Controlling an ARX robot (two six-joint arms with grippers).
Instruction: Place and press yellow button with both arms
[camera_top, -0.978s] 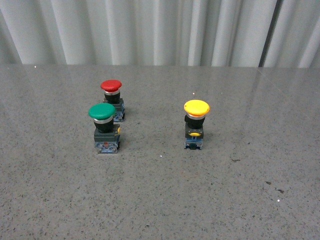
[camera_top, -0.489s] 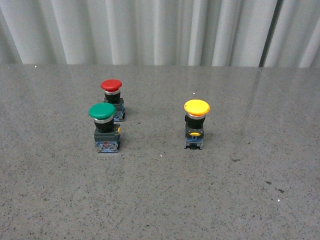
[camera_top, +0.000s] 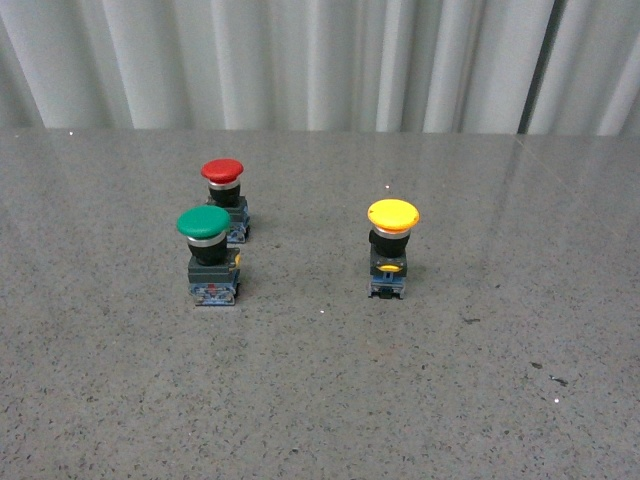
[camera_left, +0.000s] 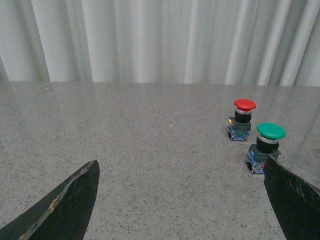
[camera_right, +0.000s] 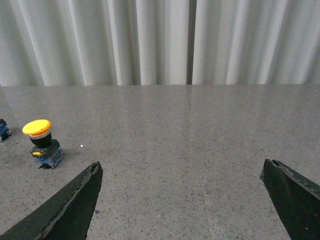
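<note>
3 buttons stand upright; the yellow button (camera_top: 392, 248), right of centre, is best approached squarely by the right gripper (camera_right: 182, 200), whose jaws are spread wide; the left gripper (camera_left: 182, 200) is likewise spread and empty.

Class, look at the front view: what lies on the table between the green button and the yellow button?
Nothing. In the front view, the stretch of grey table between the green button and the yellow button is bare. The red button stands behind the green one, not between them.

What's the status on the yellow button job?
Left pincer open, empty. Right pincer open, empty. Yellow button upright on table, untouched. Green button and red button stand apart to its left; nothing in the way.
</note>
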